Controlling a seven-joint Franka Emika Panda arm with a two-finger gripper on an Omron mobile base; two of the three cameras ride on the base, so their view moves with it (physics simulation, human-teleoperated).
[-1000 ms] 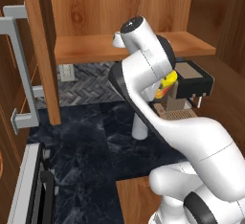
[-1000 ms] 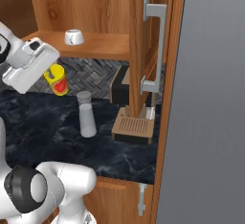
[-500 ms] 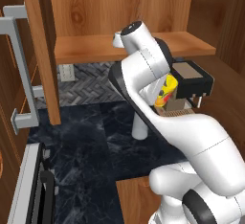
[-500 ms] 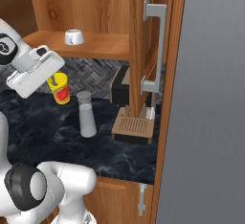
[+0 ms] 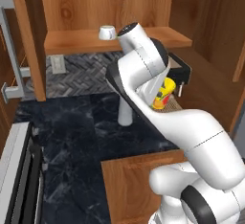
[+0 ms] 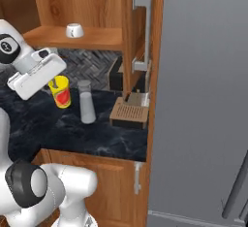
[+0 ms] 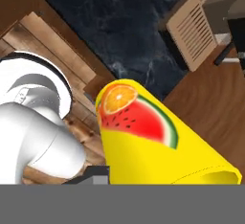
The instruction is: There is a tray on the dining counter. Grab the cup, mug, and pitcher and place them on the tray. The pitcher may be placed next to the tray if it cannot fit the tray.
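Observation:
My gripper (image 6: 55, 82) is shut on the yellow cup (image 6: 61, 91), which hangs tilted above the dark marble counter (image 6: 72, 134). The cup (image 5: 162, 95) peeks out beside my arm, and up close the cup (image 7: 153, 137) shows its orange and watermelon print. The pale grey pitcher (image 6: 86, 102) stands upright on the counter just left of the cup; my arm half hides the pitcher (image 5: 125, 114). Up on the wooden shelf sits the white mug (image 5: 107, 32) (image 6: 74, 30). The tray and the dining counter are out of view.
A black coffee machine (image 6: 116, 75) (image 5: 181, 69) with a slatted wooden drip grille (image 6: 130, 112) (image 7: 194, 31) stands right of the pitcher. A tall cabinet door with a metal handle (image 6: 141, 32) and a grey fridge panel (image 6: 203, 100) close off the right. A stove edge (image 5: 19, 170) lies far left.
The hand has swung downward with the cup, which now hangs lower and closer to my base. Mug and pitcher have not moved.

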